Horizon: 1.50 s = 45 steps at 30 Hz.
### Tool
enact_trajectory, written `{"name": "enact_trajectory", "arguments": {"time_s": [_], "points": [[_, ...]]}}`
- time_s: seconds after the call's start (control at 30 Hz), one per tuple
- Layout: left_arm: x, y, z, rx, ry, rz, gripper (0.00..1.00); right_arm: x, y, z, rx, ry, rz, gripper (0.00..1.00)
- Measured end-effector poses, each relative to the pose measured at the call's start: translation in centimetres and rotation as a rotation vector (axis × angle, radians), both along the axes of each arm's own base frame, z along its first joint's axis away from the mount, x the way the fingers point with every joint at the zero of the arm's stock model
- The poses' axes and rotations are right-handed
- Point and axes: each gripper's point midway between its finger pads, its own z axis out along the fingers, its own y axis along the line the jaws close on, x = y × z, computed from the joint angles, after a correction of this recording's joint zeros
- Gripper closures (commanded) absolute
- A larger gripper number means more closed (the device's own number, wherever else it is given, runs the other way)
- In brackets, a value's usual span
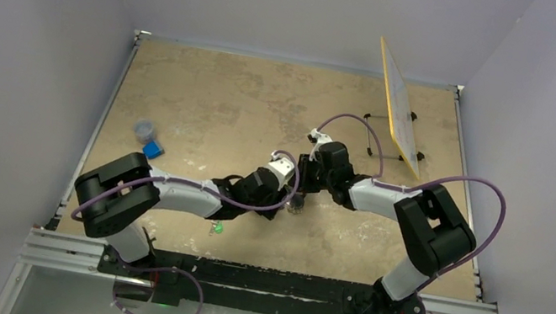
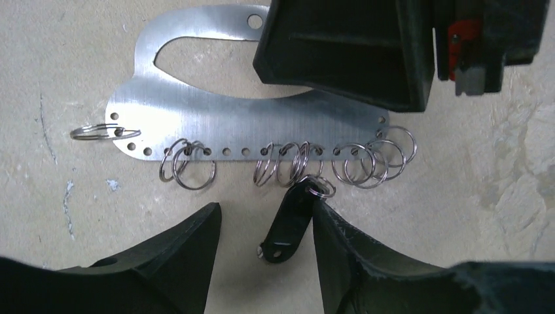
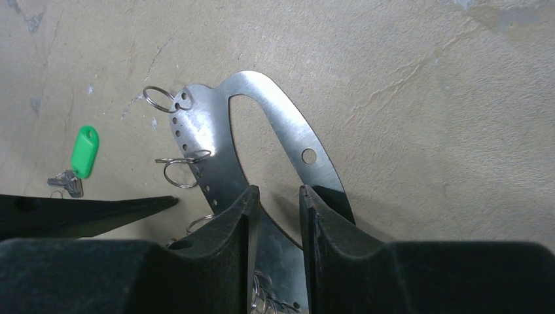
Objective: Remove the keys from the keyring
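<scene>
The keyring (image 2: 262, 121) is a flat brushed-metal loop lying on the table, with a row of holes and several split rings (image 2: 366, 160) along one edge. A black-headed key (image 2: 291, 219) hangs from a small ring on that edge. My left gripper (image 2: 265, 206) is open, with the black key between its fingers, close to the right one. My right gripper (image 3: 278, 191) sits on top of the keyring (image 3: 288, 124), jaws a narrow gap apart, one finger over each side of the loop. It shows as a black block (image 2: 347, 52) in the left wrist view. Both grippers meet mid-table (image 1: 300, 185).
A key bunch with a green tag (image 3: 85, 150) lies apart on the table, also visible near the left arm (image 1: 217, 229). A blue block (image 1: 152, 150) and a small jar (image 1: 144, 130) sit at the left. A yellow board on a stand (image 1: 400, 109) is at the back right.
</scene>
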Motion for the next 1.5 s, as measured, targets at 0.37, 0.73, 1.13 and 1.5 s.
{"name": "enact_trajectory", "arguments": {"time_s": [0.37, 0.73, 1.13, 1.5], "points": [[-0.6, -2.6, 0.0, -0.045, 0.06, -0.159, 0.69, -0.1, 0.4, 0.0, 0.018, 0.002, 0.016, 0.68], [-0.5, -3.3, -0.1, -0.038, 0.071, -0.178, 1.0, -0.1, 0.4, 0.0, 0.02, 0.002, 0.017, 0.67], [-2.6, 0.1, 2.0, -0.01, 0.102, -0.15, 1.0, -0.1, 0.4, 0.0, 0.019, 0.002, 0.016, 0.67], [-3.9, 0.4, 1.0, -0.062, 0.165, -0.114, 0.75, -0.1, 0.5, 0.0, 0.023, -0.003, 0.019, 0.67]]}}
